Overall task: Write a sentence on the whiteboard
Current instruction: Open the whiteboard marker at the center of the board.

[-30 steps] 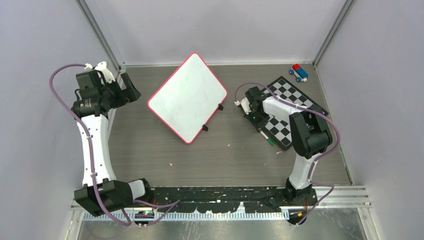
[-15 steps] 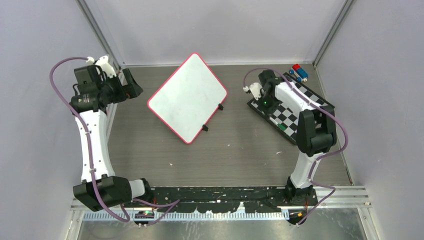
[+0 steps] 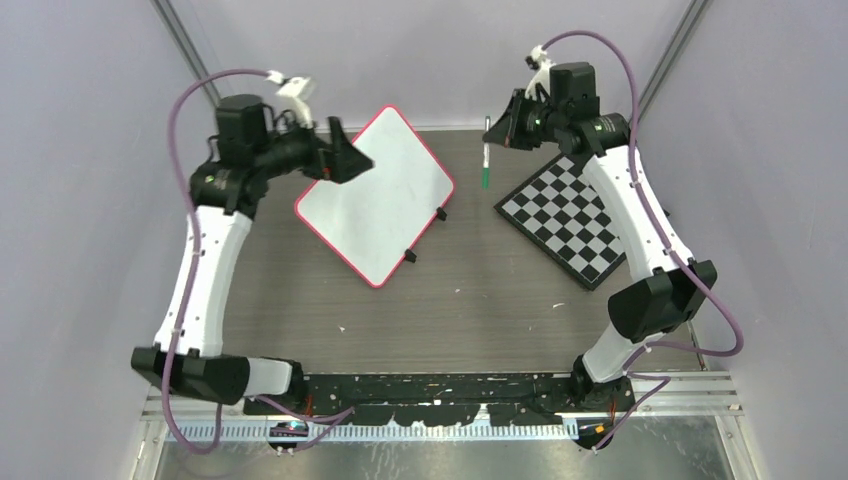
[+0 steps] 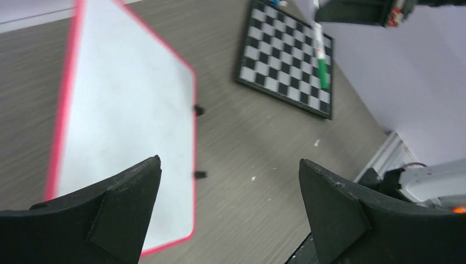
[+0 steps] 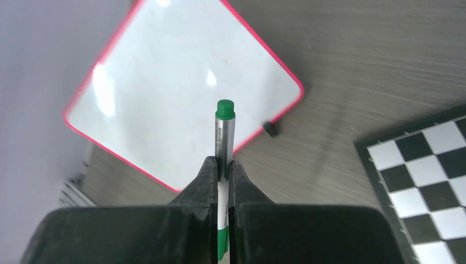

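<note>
My right tool (image 3: 505, 125) (image 5: 221, 162) is clamped shut on a green marker (image 3: 486, 160) (image 5: 224, 129) and held up off the tabletop (image 3: 480, 300). In the top view the marker hangs over the gap between the whiteboard (image 3: 375, 195) and the checkered board (image 3: 570, 220). Its green end points away from my fingers. Can't tell if that end is a cap or the tip. The lower barrel shows between the fingers in the right wrist view.

My left tool (image 3: 340, 155) (image 4: 229, 162) is spread wide and holds nothing. It's raised over the whiteboard's far-left edge and covers part of the pink-red rim from above.

The whiteboard stands tilted on the tabletop, turned like a diamond, left of the checkered board and well apart from it. Its face reads plain white with glare spots. Two black clips (image 3: 441, 213) (image 3: 410, 256) sit on its edge facing the checkered board; only one clip (image 5: 269, 128) shows in the right wrist view.

The left wrist view cuts the whiteboard (image 4: 126, 126) off at the top, and my finger blocks its near corner. My right arm hides the checkered board's far corner.
</note>
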Action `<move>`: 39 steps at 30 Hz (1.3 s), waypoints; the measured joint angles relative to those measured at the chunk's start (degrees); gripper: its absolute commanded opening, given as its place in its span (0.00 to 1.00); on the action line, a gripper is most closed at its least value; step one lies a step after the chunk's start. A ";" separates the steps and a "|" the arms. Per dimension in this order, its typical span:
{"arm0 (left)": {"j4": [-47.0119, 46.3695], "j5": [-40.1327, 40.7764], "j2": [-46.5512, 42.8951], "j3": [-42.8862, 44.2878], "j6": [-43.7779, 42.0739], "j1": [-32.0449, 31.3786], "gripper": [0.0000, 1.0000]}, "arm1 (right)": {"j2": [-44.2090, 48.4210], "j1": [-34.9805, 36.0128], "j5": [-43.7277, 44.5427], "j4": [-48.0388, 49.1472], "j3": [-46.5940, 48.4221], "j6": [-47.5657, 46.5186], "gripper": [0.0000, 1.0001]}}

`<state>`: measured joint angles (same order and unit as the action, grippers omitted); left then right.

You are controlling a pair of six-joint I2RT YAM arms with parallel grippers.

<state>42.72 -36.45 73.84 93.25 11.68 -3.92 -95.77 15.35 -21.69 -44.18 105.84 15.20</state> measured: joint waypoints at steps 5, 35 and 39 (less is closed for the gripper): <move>-5.51 2.80 7.96 3.06 3.15 -14.03 0.85 | 0.57 1.51 5.07 5.57 2.25 15.76 0.00; -9.16 4.59 19.76 3.76 2.47 -27.61 0.00 | 5.18 5.77 2.01 9.14 -7.34 26.32 0.67; -5.64 -2.08 17.66 3.48 -2.97 -26.53 0.00 | 8.02 3.06 -5.64 8.83 -10.71 22.03 0.76</move>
<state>37.08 -38.52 91.50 96.73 8.71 -30.46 -87.74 18.41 -27.33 -35.35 95.13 37.23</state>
